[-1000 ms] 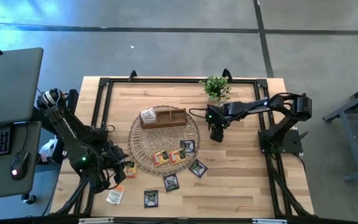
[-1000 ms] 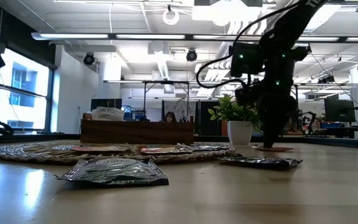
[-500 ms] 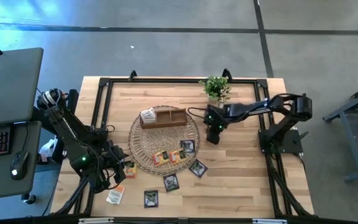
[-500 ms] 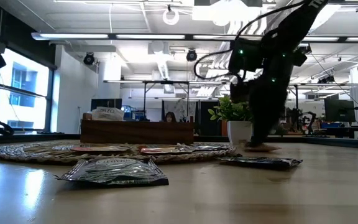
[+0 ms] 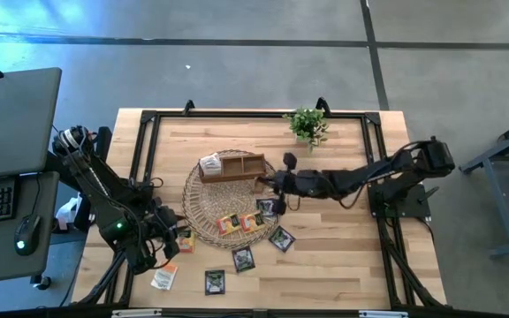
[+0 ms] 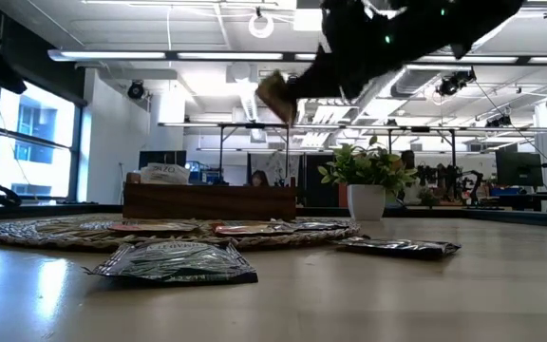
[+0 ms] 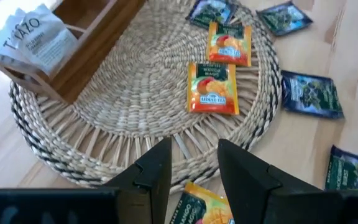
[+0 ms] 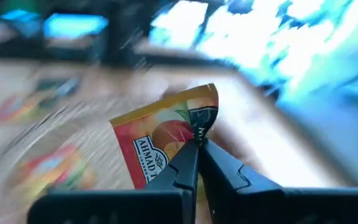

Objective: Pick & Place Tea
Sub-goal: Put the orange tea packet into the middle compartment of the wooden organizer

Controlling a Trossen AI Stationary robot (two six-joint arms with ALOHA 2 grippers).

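Observation:
My right gripper (image 5: 268,184) reaches across the woven mat (image 5: 203,205) toward the right end of the wooden tray (image 5: 234,166). It is shut on an orange tea packet (image 8: 160,143), which also shows high in the low view (image 6: 275,97). More tea lies flat: two orange packets (image 5: 240,223) on the mat, and dark ones (image 5: 282,238) on the mat and on the table by its near edge. My left gripper (image 7: 194,158) waits open at the mat's near-left rim, over another orange packet (image 7: 205,209). My right gripper pinches the orange packet by one edge near a corner (image 8: 201,127) between its two fingertips (image 8: 185,163); the foil crumples there. The fingers come almost level from the table's right. The packet stands beyond the tips, lifted clear above the mat.
A white packet (image 5: 208,164) sits in the tray's left compartment. A small potted plant (image 5: 307,124) stands at the far edge, right of the tray. A white-and-orange packet (image 5: 163,278) lies near the table's near-left corner. A black frame (image 5: 148,119) runs round the table.
My right gripper stood pointing down over an orange packet on the table, right of the mat. It has taken the packet up, swung toward the table's left and the tray, and tipped from pointing down to nearly level. The packet is now lifted clear.

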